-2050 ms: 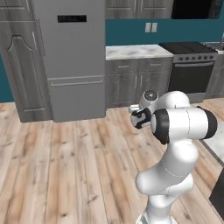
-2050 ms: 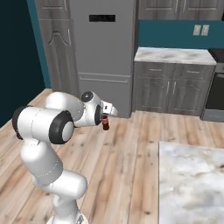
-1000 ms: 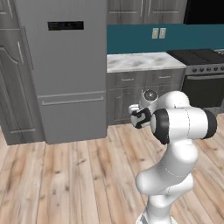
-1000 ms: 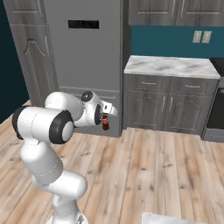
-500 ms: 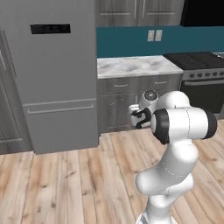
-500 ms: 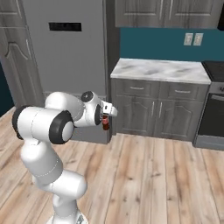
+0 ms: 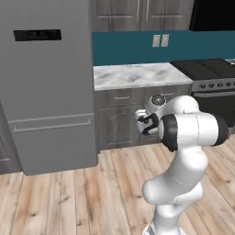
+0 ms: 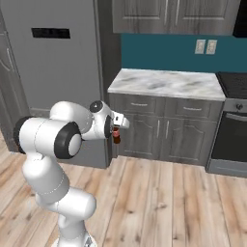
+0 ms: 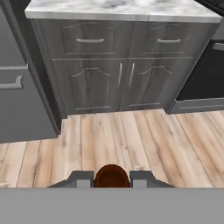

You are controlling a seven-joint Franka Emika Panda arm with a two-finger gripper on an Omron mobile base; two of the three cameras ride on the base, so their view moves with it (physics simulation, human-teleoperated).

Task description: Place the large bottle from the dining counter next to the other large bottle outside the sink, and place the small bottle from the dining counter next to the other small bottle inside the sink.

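The dark two-finger gripper [image 8: 116, 135] is folded in close to the white arm, well above the floor, its jaws drawn narrow on a small dark-red bottle [image 8: 116, 138] whose rounded brown top [image 9: 111, 176] sits between the 2 fingertips [image 9: 81, 178]; open wood-plank floor [image 9: 131, 144] lies ahead of it up to the grey lower cabinets [image 9: 120, 70]; a white marble countertop [image 8: 166, 83] caps those cabinets, its front edge straight; a tall grey refrigerator [image 7: 46, 82] stands just beside them on the left; a black stove [image 7: 209, 75] flanks them on the right; a teal wall [image 8: 164, 50] with 2 outlets [image 7: 160, 40] rises behind, grey upper cabinets above.
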